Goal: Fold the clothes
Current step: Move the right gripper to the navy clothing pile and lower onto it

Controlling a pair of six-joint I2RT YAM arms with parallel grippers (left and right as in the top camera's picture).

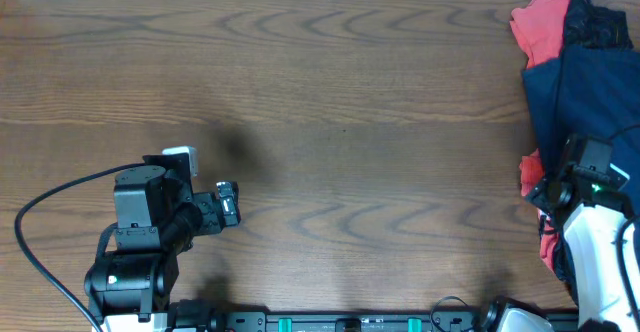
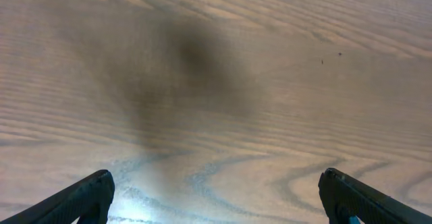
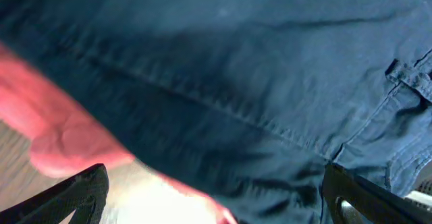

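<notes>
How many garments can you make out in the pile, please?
3: coral-red garment farthest back, black garment to its right, navy garment in front of both. Others may be hidden.

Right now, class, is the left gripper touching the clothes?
Apart. The overhead view shows the left gripper on the left and the clothes piled at the far right edge, with a wide stretch of bare table between them.

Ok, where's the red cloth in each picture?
Overhead: the red cloth is at the right edge, beside the navy garment.
Left wrist: not in it, only wooden table.
Right wrist: at the left, beside the navy garment.
Shared landmark: the navy garment, in both of those views.
</notes>
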